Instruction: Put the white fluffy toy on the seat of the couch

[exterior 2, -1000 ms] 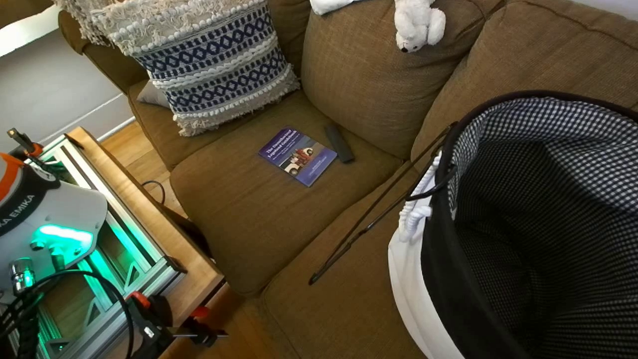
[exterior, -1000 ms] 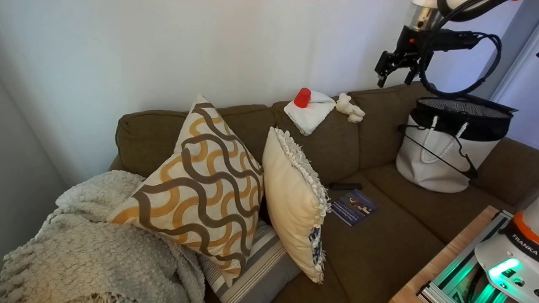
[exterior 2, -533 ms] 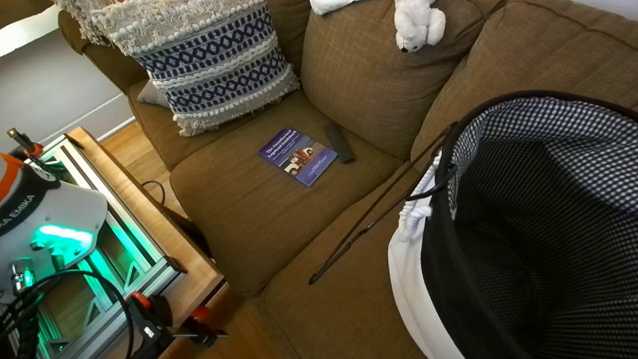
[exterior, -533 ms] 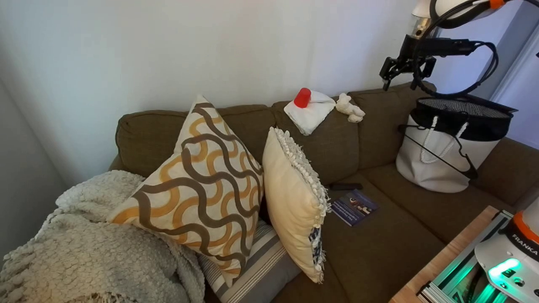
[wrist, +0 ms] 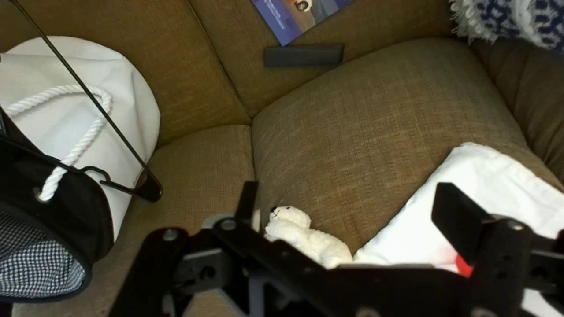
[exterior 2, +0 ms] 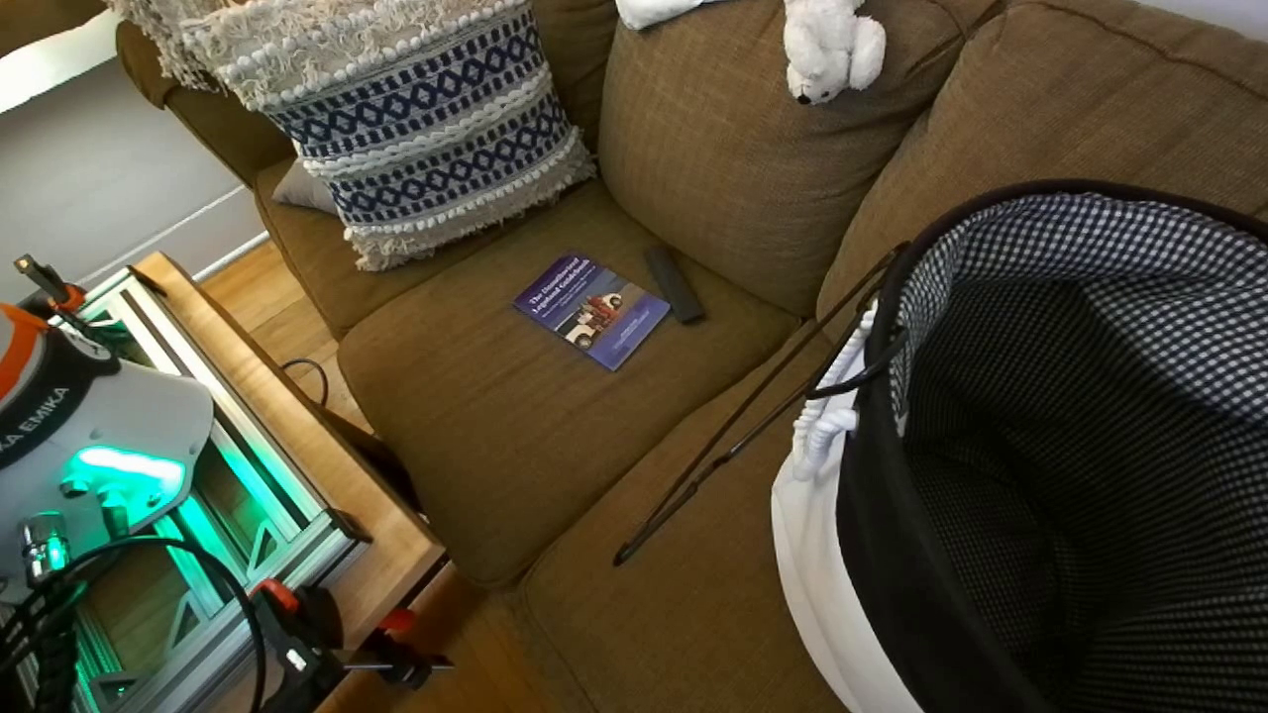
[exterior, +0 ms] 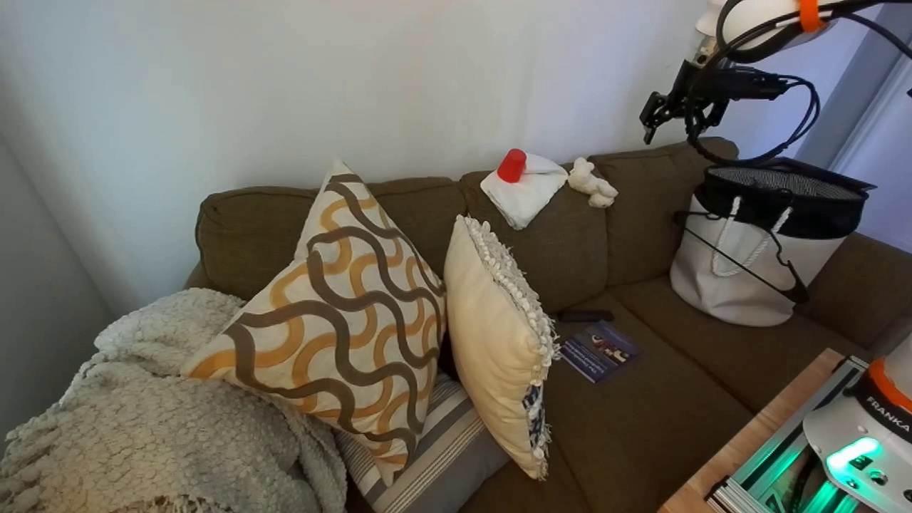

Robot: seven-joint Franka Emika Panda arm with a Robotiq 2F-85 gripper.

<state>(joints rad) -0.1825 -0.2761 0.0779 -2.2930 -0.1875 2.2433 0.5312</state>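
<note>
One tool (wrist: pixel 346 200) hung wide-fingered and empty; I counted one white plush bear (exterior: pixel 591 184), one red cup (exterior: pixel 512 165), one couch (exterior 2: pixel 475 416), the arm (exterior: pixel 759 14) high, aimed downward.

You have one white fluffy toy (exterior: pixel 593 184), one red tapered cup (exterior: pixel 512 166), one purple rectangular book (exterior 2: pixel 594 310), three patterned fabric pillows (exterior: pixel 360 306) (exterior: pixel 495 335) (exterior: pixel 442 456)

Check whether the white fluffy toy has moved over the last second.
No: in an exterior view, the white fluffy toy shows no shift either way against the couch backrest, lying in the same place beside the white cloth.
</note>
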